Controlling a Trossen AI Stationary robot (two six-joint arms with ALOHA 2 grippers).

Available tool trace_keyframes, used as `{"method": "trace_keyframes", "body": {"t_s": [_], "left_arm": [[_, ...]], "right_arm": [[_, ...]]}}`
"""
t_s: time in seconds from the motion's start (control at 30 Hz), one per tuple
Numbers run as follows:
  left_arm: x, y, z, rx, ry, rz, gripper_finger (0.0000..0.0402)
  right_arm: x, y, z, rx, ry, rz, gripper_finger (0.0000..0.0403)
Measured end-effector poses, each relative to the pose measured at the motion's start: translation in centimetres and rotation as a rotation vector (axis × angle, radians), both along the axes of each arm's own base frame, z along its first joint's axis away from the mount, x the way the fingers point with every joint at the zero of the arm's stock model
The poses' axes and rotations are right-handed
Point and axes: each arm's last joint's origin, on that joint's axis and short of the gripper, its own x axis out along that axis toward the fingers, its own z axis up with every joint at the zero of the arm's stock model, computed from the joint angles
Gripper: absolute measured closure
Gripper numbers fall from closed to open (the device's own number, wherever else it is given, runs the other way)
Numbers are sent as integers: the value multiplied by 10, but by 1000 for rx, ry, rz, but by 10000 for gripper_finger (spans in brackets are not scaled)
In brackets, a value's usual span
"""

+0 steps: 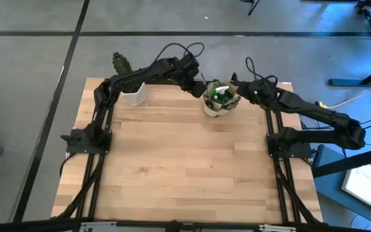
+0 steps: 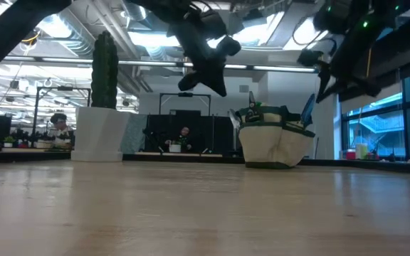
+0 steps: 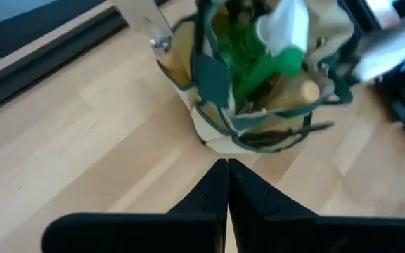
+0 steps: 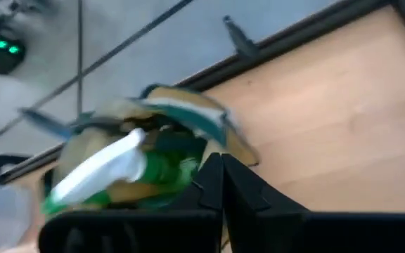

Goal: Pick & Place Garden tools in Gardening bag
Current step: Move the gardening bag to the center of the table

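Olive-green and tan, the gardening bag (image 1: pixel 220 104) stands near the far edge of the wooden table (image 1: pixel 185 167), right of its middle, with a green spray bottle (image 1: pixel 220 95) and other tool handles standing up out of its mouth. Both arms meet over it: the left gripper (image 1: pixel 199 88) hangs just beside the bag's left rim, its fingers pressed together and holding nothing, while the right gripper (image 1: pixel 236 88) hovers at the bag's right rim, its fingers likewise closed and empty. Near the table's far left corner sits a white pot (image 1: pixel 134 95) carrying a green cactus (image 1: pixel 121 63).
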Motion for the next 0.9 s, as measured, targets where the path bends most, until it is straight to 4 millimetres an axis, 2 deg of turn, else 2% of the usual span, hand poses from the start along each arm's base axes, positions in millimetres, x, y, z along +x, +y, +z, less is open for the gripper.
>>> {"method": "trace_keyframes", "body": {"t_s": [0.2,0.3,0.4,0.57,0.9], "left_arm": [[10,-32,-1,105,64,-124,400],[11,-53,9,161,77,-164,400],[8,-69,19,200,95,-172,400],[-1,-79,30,198,112,-184,400],[-20,-96,60,228,79,-190,400]], "right_arm": [[-3,-20,-17,-70,-13,-63,401],[-11,-34,-25,-93,-9,-108,401],[-21,-50,-41,-45,-33,-135,402],[-24,-73,-58,13,-94,-129,402],[-4,-105,-79,-20,-229,-56,402]]}}
